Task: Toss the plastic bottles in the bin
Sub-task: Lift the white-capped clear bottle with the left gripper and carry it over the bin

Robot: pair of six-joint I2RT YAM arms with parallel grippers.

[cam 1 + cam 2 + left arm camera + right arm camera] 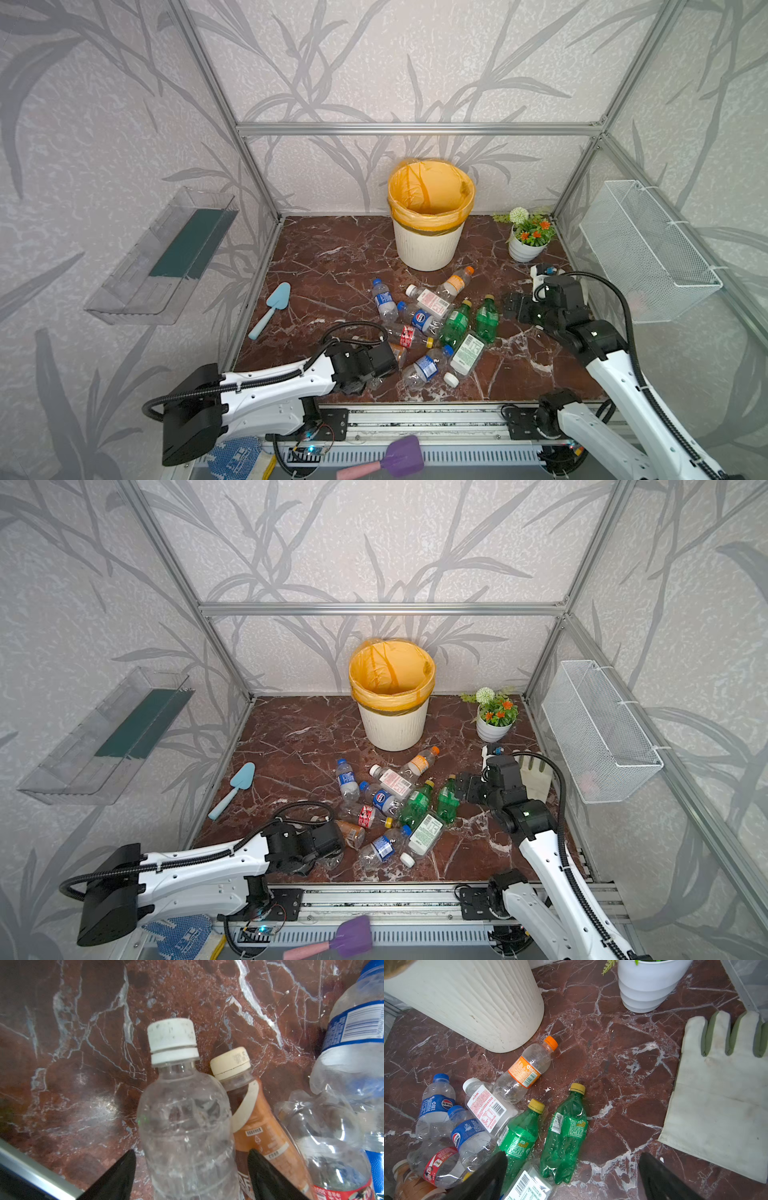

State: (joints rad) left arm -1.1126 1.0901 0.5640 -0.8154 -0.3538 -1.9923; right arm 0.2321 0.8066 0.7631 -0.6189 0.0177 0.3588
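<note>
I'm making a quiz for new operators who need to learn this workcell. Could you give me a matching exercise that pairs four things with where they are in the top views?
Things:
1. bin
2. blue trowel
3. flower pot
4. wire basket

Places:
A. hangs at the right side
B. lies flat at the left
C. stands at the back, in the middle
D. stands in the back right corner

Pairs: 1-C, 2-B, 3-D, 4-A
</note>
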